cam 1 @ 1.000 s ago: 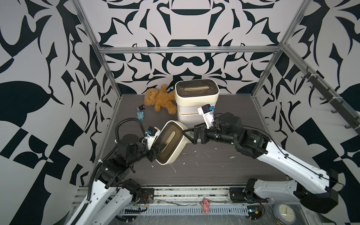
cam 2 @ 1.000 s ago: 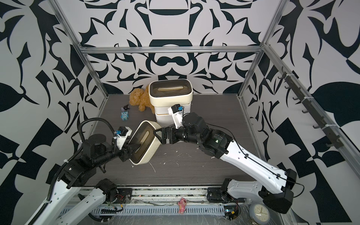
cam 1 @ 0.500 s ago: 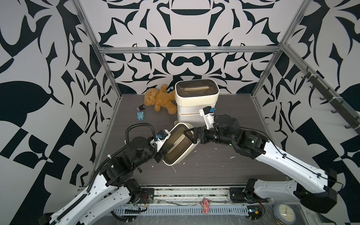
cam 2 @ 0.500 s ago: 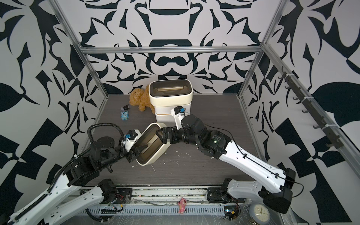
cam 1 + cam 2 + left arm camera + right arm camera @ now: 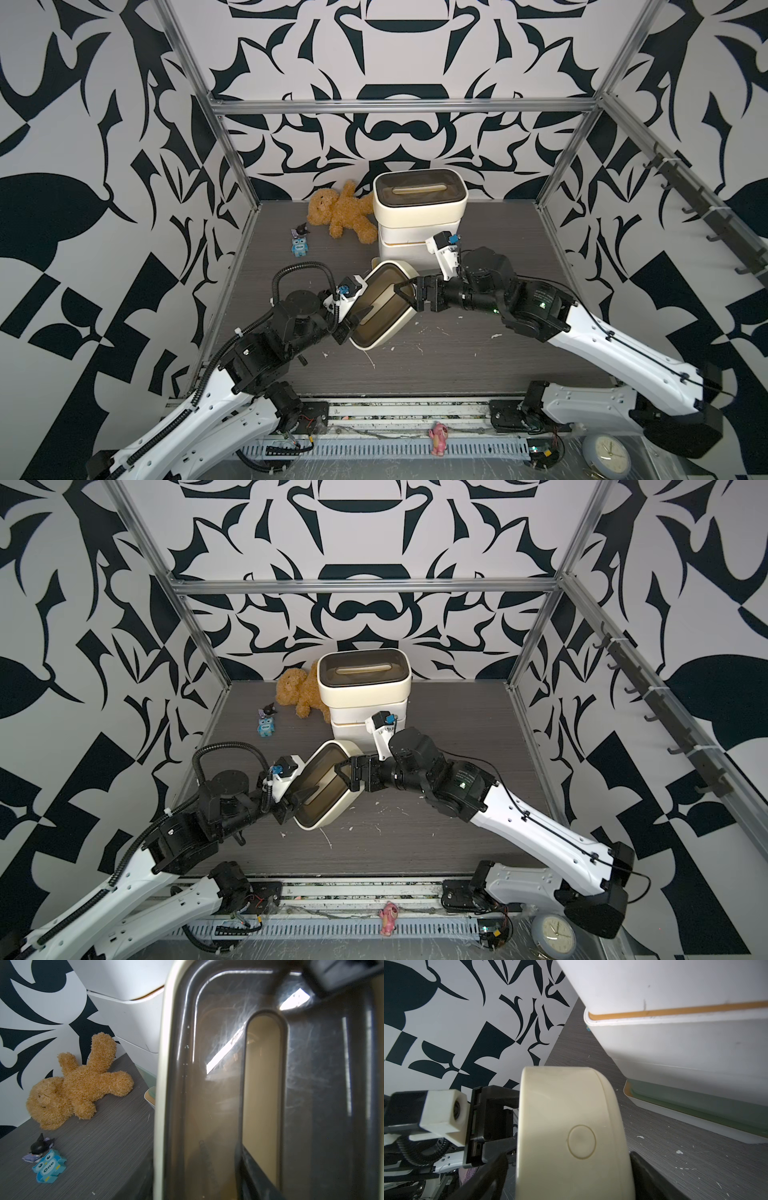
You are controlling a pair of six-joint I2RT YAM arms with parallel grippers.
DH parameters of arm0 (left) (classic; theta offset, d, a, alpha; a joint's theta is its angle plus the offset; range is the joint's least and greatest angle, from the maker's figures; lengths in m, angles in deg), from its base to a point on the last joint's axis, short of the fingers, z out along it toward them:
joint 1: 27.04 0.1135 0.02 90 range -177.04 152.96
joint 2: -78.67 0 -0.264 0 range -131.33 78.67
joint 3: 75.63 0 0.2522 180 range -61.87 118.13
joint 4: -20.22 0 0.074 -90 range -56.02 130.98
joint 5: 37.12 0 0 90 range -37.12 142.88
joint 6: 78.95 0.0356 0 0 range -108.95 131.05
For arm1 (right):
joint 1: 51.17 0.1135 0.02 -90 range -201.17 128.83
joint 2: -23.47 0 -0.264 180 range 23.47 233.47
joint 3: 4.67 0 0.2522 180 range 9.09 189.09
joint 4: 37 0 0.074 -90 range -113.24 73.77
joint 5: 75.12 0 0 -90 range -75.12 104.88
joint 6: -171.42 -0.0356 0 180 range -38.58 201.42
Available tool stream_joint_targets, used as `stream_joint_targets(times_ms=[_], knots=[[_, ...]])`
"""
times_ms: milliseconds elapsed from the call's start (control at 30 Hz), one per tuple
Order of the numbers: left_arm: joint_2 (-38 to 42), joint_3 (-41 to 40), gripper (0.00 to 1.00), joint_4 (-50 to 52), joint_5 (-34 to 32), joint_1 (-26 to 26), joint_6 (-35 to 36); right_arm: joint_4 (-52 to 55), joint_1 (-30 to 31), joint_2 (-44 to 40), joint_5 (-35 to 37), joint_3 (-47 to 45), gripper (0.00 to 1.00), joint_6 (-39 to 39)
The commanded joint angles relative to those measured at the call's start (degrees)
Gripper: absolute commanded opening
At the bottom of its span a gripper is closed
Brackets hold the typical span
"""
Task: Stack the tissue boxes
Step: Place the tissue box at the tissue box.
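A rounded cream tissue box (image 5: pixel 380 309) (image 5: pixel 324 789) with a dark-brown slotted lid (image 5: pixel 311 1084) hangs tilted above the table, lid facing up and left. My left gripper (image 5: pixel 360 312) (image 5: pixel 304 794) is shut on its lid, with one finger (image 5: pixel 249 1167) through the slot. My right gripper (image 5: pixel 409 297) (image 5: pixel 569 1180) stands open astride the box's opposite end (image 5: pixel 571 1115), a finger on each side. Behind, a matching cream box (image 5: pixel 419 199) tops a stack of tissue boxes. Under it are white boxes with bamboo lids (image 5: pixel 675 1043), then a sage green one (image 5: pixel 695 1101).
A brown teddy bear (image 5: pixel 338 212) lies left of the stack, with a blue owl toy (image 5: pixel 300 246) and a small black figure (image 5: pixel 300 228) nearer the left wall. White scraps (image 5: pixel 494 336) dot the grey table. A clock (image 5: pixel 604 455) sits off the front edge.
My left arm has carried the cream box right and toward the stack, bringing its end in between the right gripper's fingers. The right jaws have narrowed a little.
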Motion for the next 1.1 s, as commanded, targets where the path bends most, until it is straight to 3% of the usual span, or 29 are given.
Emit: stream_joint_targets(times_ms=[0,333,767,1067], knots=[[1.4,-0.5,0.51,-6.2,0.4,-0.2,-0.1,-0.6,0.1,0.1,-1.3,-0.1,0.93,-0.7],[1.9,-1.7,0.52,-7.4,0.8,-0.2,0.6,-1.2,0.1,0.1,-2.5,-0.9,0.91,-2.1],[0.4,-3.3,0.53,-9.4,-0.8,-0.2,1.8,-2.2,0.1,-0.4,-6.3,-1.4,0.72,-3.1],[0.4,-4.5,0.60,-8.5,-1.8,-0.2,0.8,-1.3,0.1,-0.2,-6.6,-0.2,0.55,-1.5]])
